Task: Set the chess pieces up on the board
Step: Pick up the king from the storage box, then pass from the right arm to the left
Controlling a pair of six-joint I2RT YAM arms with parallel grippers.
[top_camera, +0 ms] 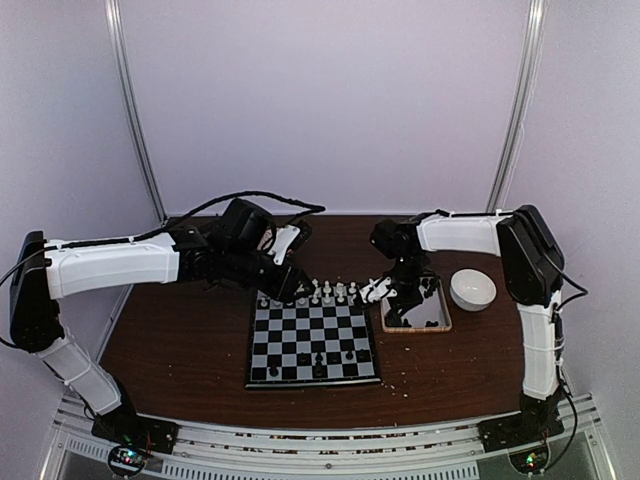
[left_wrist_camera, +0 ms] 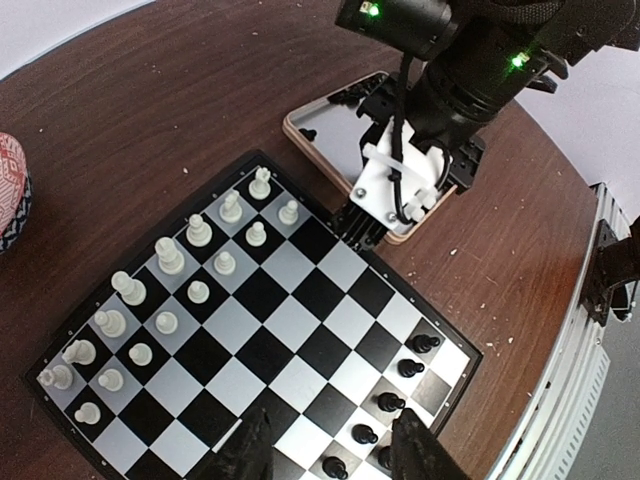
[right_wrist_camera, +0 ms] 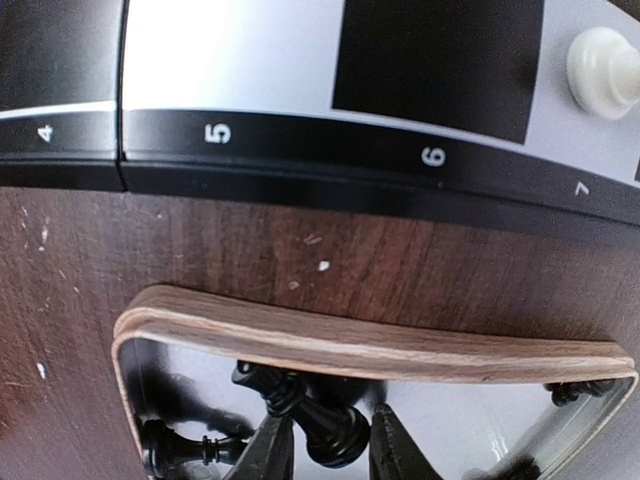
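Observation:
The board (top_camera: 313, 343) lies mid-table with white pieces (top_camera: 322, 294) on its far rows and black pieces (top_camera: 322, 357) on its near rows. In the left wrist view the board (left_wrist_camera: 262, 298) shows white pieces (left_wrist_camera: 168, 256) at left and black pawns (left_wrist_camera: 403, 368) at lower right. My left gripper (top_camera: 288, 288) hovers over the board's far left corner, open and empty (left_wrist_camera: 330, 455). My right gripper (top_camera: 397, 305) is down in the wooden-rimmed tray (top_camera: 440, 322), its fingers closing (right_wrist_camera: 325, 455) on a black piece (right_wrist_camera: 325, 425) lying tilted there.
A white bowl (top_camera: 472, 289) stands right of the tray. A red-patterned object (left_wrist_camera: 10, 195) sits at the left wrist view's left edge. Another black piece (right_wrist_camera: 185, 450) lies in the tray (right_wrist_camera: 350, 345). Pale crumbs dot the brown table (top_camera: 180, 330).

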